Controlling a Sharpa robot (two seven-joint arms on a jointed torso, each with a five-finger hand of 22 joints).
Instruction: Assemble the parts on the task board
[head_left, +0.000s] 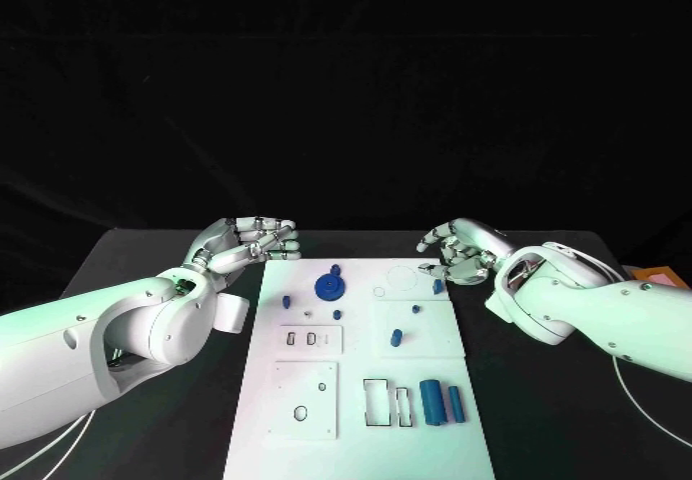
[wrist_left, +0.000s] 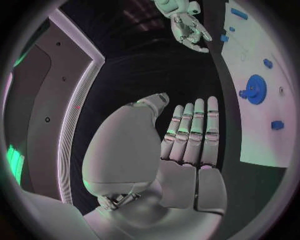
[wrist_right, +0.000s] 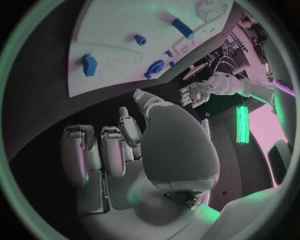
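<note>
Your left hand (head_left: 248, 243) and right hand (head_left: 462, 249) hover empty, fingers loosely apart, the board (head_left: 361, 400) and blue gear (head_left: 330, 288) between them.

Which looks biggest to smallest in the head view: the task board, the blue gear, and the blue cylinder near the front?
1. task board
2. blue cylinder
3. blue gear

The cylinder and gear look close; the cylinder lies nearer the camera, so that order is unsure.

black table (head_left: 159, 262) | dark backdrop (head_left: 346, 110) behind it; orange-pink object (head_left: 656, 273) at table's far right edge
</note>
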